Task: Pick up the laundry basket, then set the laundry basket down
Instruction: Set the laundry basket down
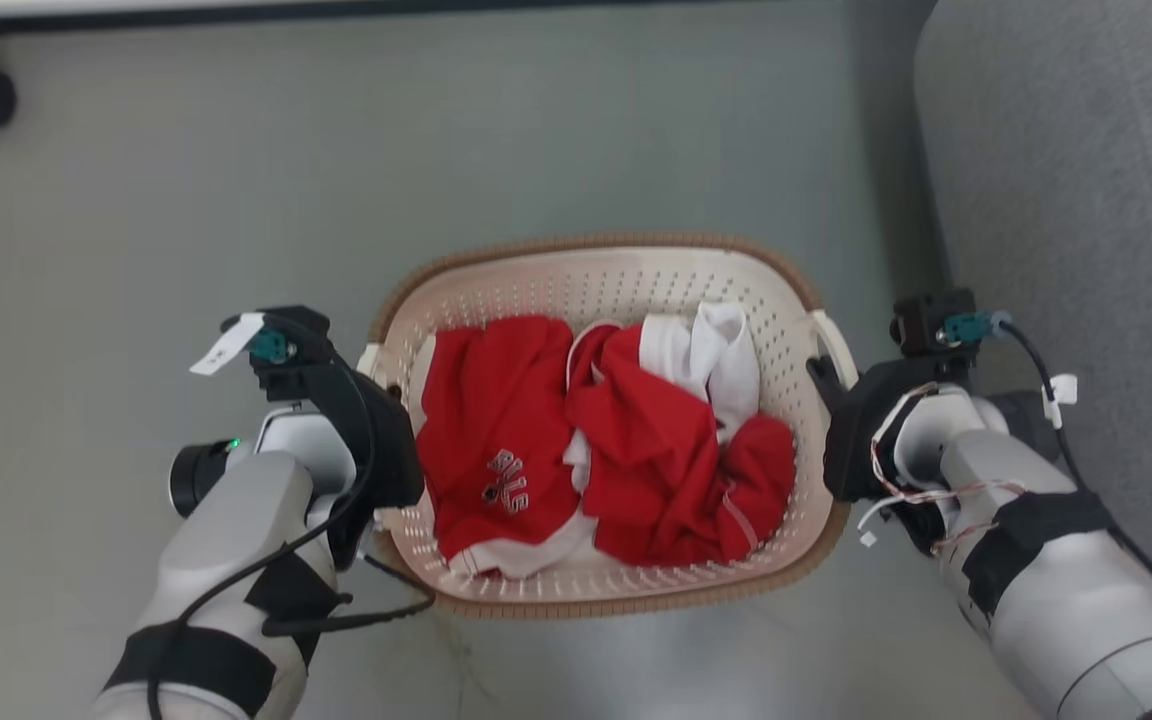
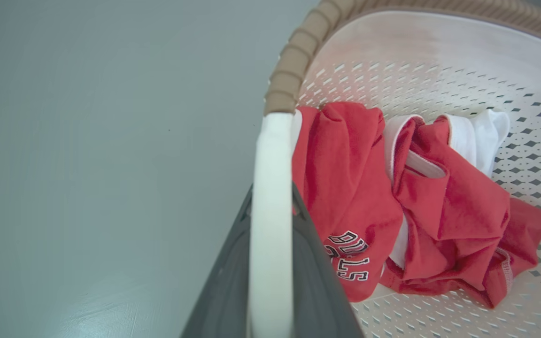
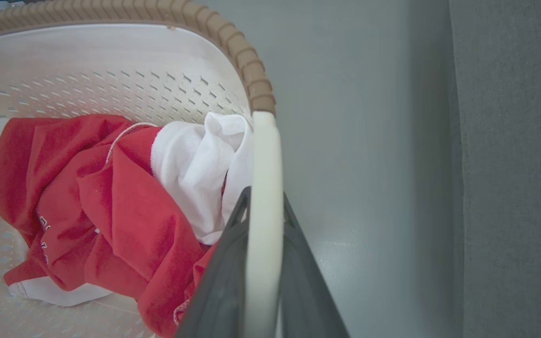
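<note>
laundry basket (image 1: pixel 586 243) — long axis left-right | left hand (image 2: pixel 272 197), right hand (image 3: pixel 265 195) — each clamped on it

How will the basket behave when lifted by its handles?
Probably stiff: the basket is moulded plastic, though the thin handles may flex. Likely light: just a few clothes inside. Could tilt if the left gripper and right gripper rise unevenly.
</note>
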Robot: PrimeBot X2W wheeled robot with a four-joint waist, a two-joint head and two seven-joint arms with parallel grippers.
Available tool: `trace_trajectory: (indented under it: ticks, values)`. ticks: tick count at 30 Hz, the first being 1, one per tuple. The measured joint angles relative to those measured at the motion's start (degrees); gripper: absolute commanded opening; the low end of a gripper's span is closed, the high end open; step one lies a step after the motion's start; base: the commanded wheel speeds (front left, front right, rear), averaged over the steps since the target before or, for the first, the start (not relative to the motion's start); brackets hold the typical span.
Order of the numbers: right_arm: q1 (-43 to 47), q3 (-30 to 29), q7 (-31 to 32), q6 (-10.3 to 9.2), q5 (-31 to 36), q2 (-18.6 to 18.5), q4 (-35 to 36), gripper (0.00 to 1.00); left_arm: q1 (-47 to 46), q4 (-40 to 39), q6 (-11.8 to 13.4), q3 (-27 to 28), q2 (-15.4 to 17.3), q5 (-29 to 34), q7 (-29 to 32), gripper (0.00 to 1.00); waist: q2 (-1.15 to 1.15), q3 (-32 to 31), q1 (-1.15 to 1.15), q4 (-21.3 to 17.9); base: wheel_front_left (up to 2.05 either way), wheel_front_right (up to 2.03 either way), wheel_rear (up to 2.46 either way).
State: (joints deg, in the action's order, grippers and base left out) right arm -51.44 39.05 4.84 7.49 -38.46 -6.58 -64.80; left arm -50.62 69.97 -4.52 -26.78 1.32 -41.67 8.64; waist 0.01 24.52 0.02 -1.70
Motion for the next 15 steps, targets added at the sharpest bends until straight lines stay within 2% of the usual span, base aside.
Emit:
trace_trajectory:
  ticks: [15]
  values:
    - [-4.77,1.13,-5.59,-0.42,1.8,-0.86,0.66,0.0,-4.22,-1.87,1.14,-1.49,0.41,0.51,-4.91,0.0,0.0,12.14,0.0,0.49,0.0,0.0,0.0]
